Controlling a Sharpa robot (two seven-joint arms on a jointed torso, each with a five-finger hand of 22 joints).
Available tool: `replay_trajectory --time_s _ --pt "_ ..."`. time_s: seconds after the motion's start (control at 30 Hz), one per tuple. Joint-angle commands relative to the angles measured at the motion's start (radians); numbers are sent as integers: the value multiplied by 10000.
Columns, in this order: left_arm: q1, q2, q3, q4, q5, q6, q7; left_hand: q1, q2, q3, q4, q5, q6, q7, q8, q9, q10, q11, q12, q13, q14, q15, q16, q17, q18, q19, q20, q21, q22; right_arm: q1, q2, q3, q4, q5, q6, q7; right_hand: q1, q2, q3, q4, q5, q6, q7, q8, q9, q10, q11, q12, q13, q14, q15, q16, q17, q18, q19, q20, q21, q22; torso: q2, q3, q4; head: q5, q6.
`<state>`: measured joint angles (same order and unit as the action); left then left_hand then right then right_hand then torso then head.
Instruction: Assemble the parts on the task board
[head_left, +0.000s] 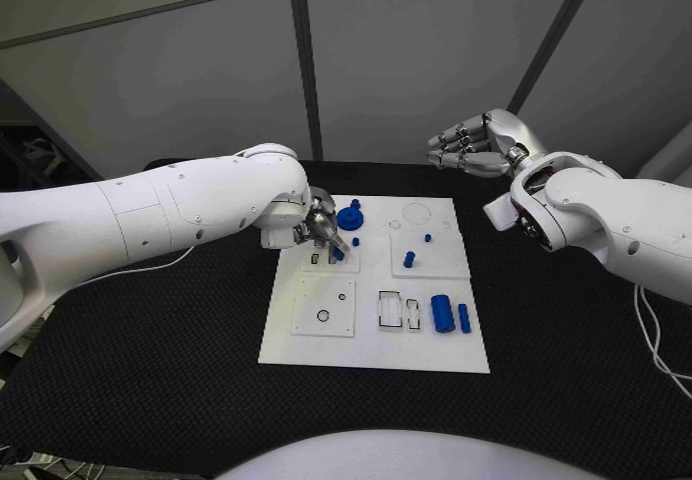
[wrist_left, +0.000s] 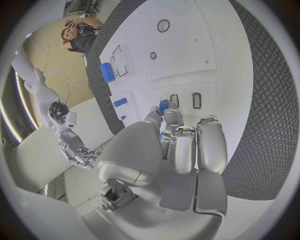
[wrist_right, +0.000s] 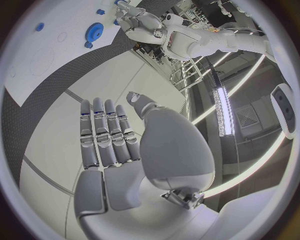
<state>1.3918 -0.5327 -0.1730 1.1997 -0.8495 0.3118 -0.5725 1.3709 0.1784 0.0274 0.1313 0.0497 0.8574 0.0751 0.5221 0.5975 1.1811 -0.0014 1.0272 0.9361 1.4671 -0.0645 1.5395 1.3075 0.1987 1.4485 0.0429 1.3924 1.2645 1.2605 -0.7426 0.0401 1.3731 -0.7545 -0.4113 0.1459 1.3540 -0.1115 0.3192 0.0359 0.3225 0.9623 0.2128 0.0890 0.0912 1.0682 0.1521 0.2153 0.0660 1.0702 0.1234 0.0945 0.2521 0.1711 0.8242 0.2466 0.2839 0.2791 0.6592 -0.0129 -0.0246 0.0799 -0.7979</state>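
the left hand (head_left: 323, 228) is down on the board (head_left: 372, 345), fingers bunched over the upper-left area beside the blue gear (head_left: 349, 214). in its wrist view the fingertips (wrist_left: 169, 116) close round a small blue part (wrist_left: 164, 105) just above two little rectangular slots (wrist_left: 197, 100) — it looks pinched there, though the fingers hide most of it. the right hand (head_left: 477, 143) hangs well off the board, up at the far edge of the bench (head_left: 130, 380), fingers slightly curled and close together, holding nothing.

the risk, as i judge it, is the part going in crooked: the slot is narrow, the fingers cover it, and a slight tilt could jam the part or skid it across the smooth white plate. pressing hard on one corner could also shift the board, since nothing visible pins it. the hand sits close to the gear too — a stray finger could nudge it.

the board is a white plate in the middle of the bench, with raised panels, round holes and outlined slots. two small blue pegs (head_left: 410, 258) stand near the centre-right, and two blue cylinders (head_left: 441, 312) lie side by side near the lower right, one fatter than the other.
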Motion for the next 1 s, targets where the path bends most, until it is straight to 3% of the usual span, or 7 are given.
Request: replay_trajectory --time_s 0.03,0.33,0.5,0.83,1.0 --pt "1 -67 -3 42 310 -51 170 -576 -315 2215 -1597 -51 -18 13 -39 80 -3 45 -75 -63 888 31 -45 2272 -1379 -63 18 -38 -4 23 20 8 -22 -4 109 10 -26 -32 -44 -13 45 0 84 -14 2 11 65 -49 -12 -6 56 -78 -13 107 72 -20 -55 -23 -2 -1 3 7 11" --pt "1 -445 -1 341 672 -521 169 -1507 -1096 4368 -1995 -12 32 12 99 382 152 39 -65 -63 909 8 -7 2320 -1378 -48 1 -45 33 22 49 7 -118 -14 141 8 -43 -35 -60 -3 40 -10 93 -22 1 -1 74 -52 -14 -11 63 -91 -20 106 76 -14 -83 -44 3 7 18 45 -3" --pt "1 -725 -2 674 755 -1091 147 -1979 -1574 5583 -2233 -21 38 -45 263 618 316 6 31 10 931 8 37 2368 -1393 -3 -1 -2 127 22 69 6 -175 -15 156 10 -58 -35 -72 7 37 -15 98 -27 0 -9 80 -54 -15 -14 67 -101 -24 106 80 -10 -104 -59 0 3 19 73 2" --pt "-71 -1311 -10 1632 -162 -2813 153 -2525 -2051 6826 -2367 99 75 -66 560 935 617 -53 301 227 951 -28 76 2410 -1418 83 -28 84 288 21 62 4 -220 -66 169 25 -58 -35 -72 7 37 -15 98 -27 0 -9 80 -54 -15 -14 67 -101 -24 106 80 -10 -104 -59 -1 13 14 145 4" --pt "-178 -1472 -13 1963 -555 -3324 -7 -2618 -2129 7021 -2374 103 79 -78 615 990 662 -65 339 252 951 -38 76 2412 -1423 100 -38 98 317 20 58 4 -233 -127 175 28 -58 -35 -72 7 37 -15 98 -27 0 -9 80 -54 -15 -14 67 -101 -24 106 80 -10 -104 -59 2 12 15 165 3"
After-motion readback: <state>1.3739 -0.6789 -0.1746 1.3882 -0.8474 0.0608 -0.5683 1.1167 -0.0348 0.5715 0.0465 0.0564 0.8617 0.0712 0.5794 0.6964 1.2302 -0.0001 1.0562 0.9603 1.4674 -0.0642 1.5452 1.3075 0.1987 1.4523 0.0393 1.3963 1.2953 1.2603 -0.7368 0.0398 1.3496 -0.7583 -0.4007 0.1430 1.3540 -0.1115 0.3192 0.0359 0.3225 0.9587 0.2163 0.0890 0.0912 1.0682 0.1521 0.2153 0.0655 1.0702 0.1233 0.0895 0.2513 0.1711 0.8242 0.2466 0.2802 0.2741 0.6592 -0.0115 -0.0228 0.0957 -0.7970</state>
